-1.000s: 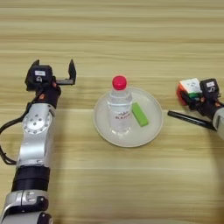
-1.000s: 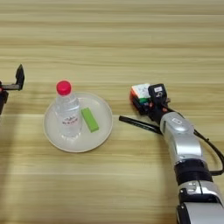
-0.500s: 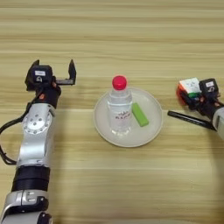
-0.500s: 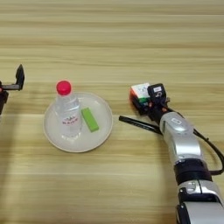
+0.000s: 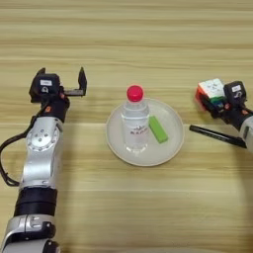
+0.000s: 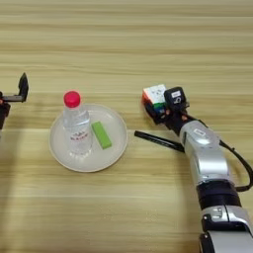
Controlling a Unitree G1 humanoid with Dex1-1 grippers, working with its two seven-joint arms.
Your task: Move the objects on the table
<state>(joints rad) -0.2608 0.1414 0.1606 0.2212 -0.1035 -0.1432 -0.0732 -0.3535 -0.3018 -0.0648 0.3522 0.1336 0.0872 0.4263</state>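
Wood: light-brown wooden table (image 5: pixel 123 29) with plank grain running across, fills the whole frame.
Plate: round cream-white shallow plate (image 5: pixel 114 143) sitting about centre of the left eye view, a bit right of middle.
Bottle: small clear plastic bottle with a red cap (image 5: pixel 135 121), standing upright on the left half of the plate.
Green thing: small flat bright-green block (image 5: pixel 158 129) lying at a slant on the plate, just right of the bottle, close but can't say if they touch.
Cube: small multicoloured 3x3 puzzle cube with a white face up (image 6: pixel 154 100), held in the right hand just above the table, right of the plate and apart from it, tilted a bit.
Right hand: black two-finger right hand (image 6: pixel 159 106) right up against the cube, fingers partly open, with a black pen lying flat on the table towards the plate; it's gripping the cube.
Left hand: black two-finger left hand (image 5: pixel 62 81) at the left middle of the frame, fingers spread wide apart with nothing between them, well away from the plate.
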